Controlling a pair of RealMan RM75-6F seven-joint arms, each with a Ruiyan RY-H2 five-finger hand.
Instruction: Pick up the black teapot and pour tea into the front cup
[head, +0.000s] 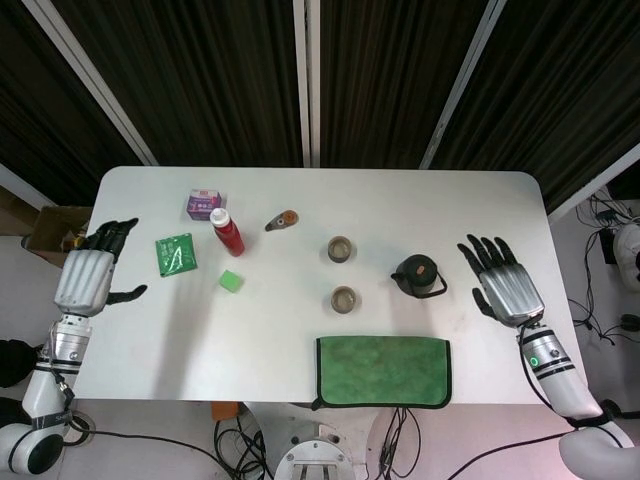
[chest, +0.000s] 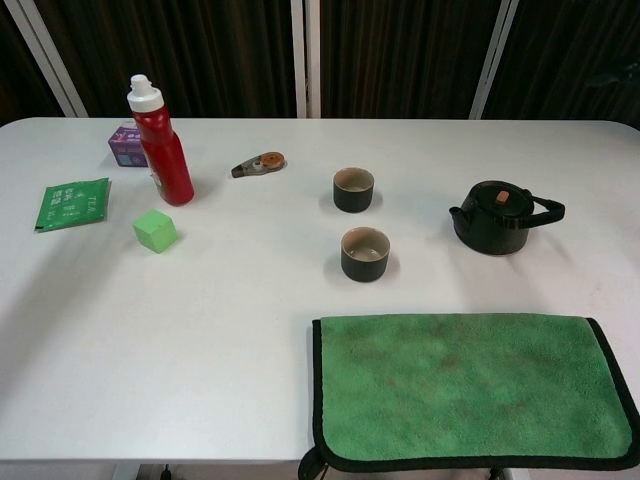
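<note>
Black teapot (chest: 497, 217) stands right of two cups (chest: 364, 253).

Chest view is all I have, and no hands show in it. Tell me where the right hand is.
Observer: The right hand hangs by the table's right edge, right of the black teapot, apart from it.
Operator: Report its state.
Observer: Fingers spread, holding nothing.
Operator: Give me the left hand.
Observer: The left hand is off the table's left edge, fingers apart, holding nothing, left of the green tea packet.
</note>
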